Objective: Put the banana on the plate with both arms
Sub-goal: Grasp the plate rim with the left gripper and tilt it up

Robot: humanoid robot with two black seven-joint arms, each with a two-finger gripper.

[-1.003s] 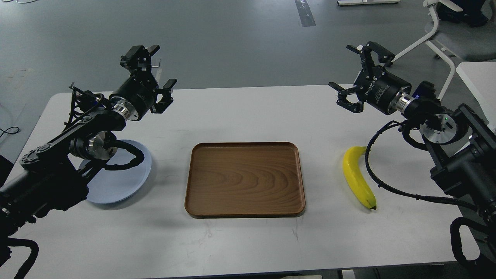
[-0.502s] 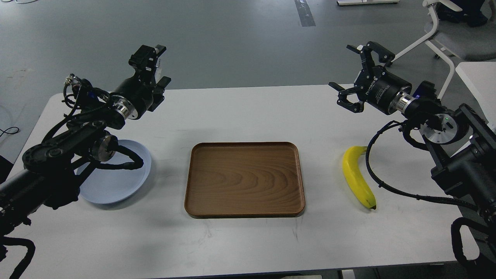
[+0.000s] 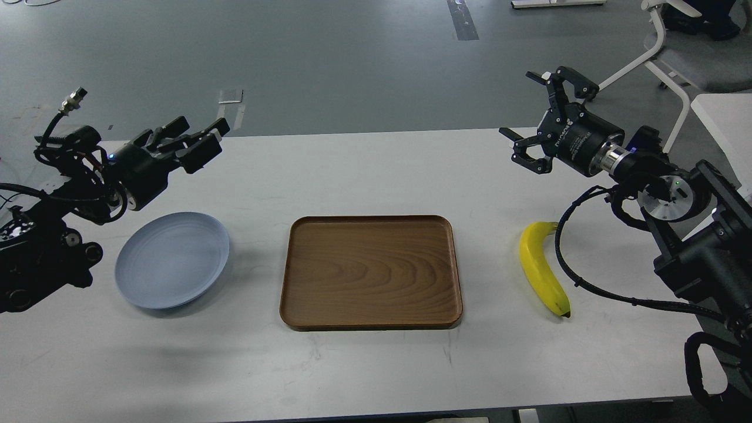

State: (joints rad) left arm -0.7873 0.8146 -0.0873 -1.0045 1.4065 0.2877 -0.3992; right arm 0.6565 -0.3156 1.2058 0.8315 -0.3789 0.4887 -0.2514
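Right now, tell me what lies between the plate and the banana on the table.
In the head view, the brown wooden tray lies flat between the plate and the banana, with bare white table on either side of it.

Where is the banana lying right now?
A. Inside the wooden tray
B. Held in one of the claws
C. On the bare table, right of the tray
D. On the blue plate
C: the banana lies on the white table, to the right of the wooden tray, far from the plate, and neither gripper touches it.
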